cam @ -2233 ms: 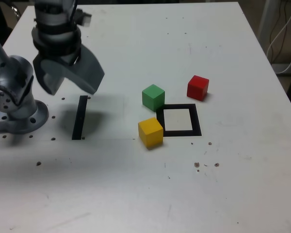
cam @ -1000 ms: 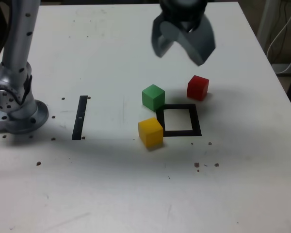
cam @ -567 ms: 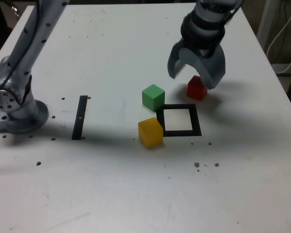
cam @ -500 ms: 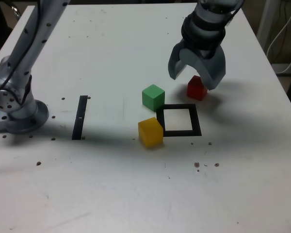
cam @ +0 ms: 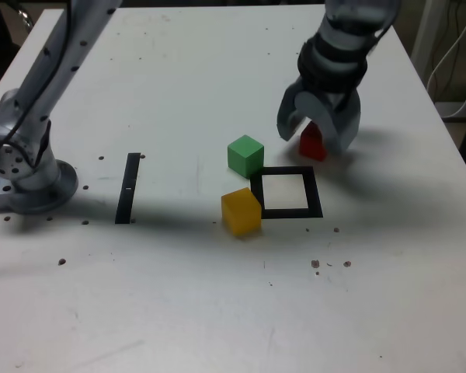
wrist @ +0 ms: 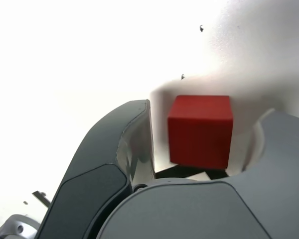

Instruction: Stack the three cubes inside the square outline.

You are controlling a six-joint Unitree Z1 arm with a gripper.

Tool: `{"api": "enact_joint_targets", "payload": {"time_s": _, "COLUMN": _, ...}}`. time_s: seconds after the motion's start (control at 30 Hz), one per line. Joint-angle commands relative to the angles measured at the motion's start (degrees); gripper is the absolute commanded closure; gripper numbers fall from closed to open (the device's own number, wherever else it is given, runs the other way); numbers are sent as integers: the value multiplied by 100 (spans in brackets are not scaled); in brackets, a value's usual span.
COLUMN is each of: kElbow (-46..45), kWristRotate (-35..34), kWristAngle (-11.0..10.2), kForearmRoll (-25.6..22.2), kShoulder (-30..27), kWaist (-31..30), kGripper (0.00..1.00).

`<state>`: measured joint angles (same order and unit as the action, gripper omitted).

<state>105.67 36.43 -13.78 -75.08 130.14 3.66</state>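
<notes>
The white tabletop spreads beneath everything, and my arm reaches across it from its base at the exterior view's left. My gripper is over the red cube, its jaws apart on either side of it; in the wrist view I see a gap between each jaw and the cube, so I hold nothing.

Next in size is the square outline, black around a pale centre, with no cube inside — the red cube sits just beyond its upper edge in the exterior view. The black strip lies well apart, nearer my base.

Then the other cubes, both on the table: the green cube by the outline's upper-left corner in the exterior view, the yellow cube by its lower left.

I judge that I am at the first pick, with the stack not begun. The next move calls for centring the jaws on the red cube and closing evenly — uneven contact could twist it — then lifting it clear and setting it flat inside the outline, probably as the bottom of the stack.
</notes>
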Motion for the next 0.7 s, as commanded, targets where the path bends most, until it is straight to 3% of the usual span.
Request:
{"api": "enact_joint_targets", "payload": {"time_s": 0.0, "kElbow": 51, "kWristRotate": -40, "kWristAngle": 8, "kForearmRoll": -6, "kShoulder": 63, "kWaist": 8, "kGripper": 39}}
{"api": "enact_joint_targets", "payload": {"time_s": 0.37, "kElbow": 56, "kWristRotate": -137, "kWristAngle": 47, "kForearmRoll": -68, "kShoulder": -48, "kWaist": -8, "kGripper": 70}}
{"api": "enact_joint_targets", "payload": {"time_s": 0.67, "kElbow": -1, "kWristRotate": -220, "kWristAngle": 84, "kForearmRoll": -67, "kShoulder": -201, "kWaist": -92, "kGripper": 76}}
